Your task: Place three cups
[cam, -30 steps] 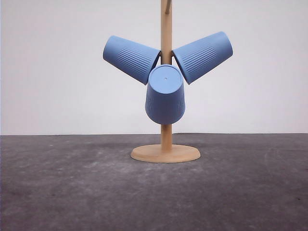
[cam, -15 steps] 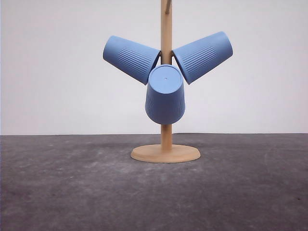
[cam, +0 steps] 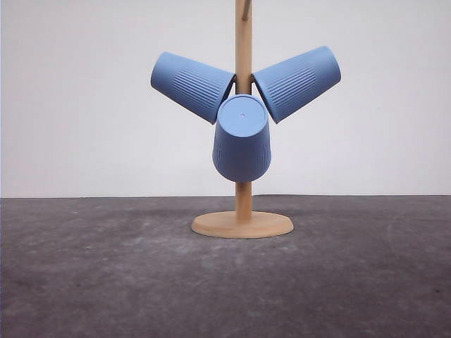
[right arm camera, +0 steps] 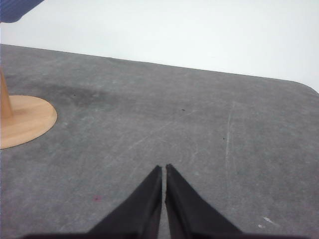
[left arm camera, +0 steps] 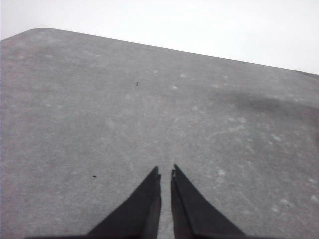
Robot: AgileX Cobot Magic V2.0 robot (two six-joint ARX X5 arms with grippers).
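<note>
We observe a wooden cup stand [cam: 243,204] on the grey table [cam: 106,282], its round base [cam: 242,224] resting flat. All three cups hang on the stand: the left cup [cam: 192,86] and the right cup [cam: 297,82] tilt outward from the pole, and the front cup [cam: 242,139] points its bottom toward us, covering the pole behind it. The left tool [left arm camera: 165,174] hovers over bare table, tips nearly together and empty. The right tool [right arm camera: 164,168] is likewise nearly closed and empty, near the base.
</note>
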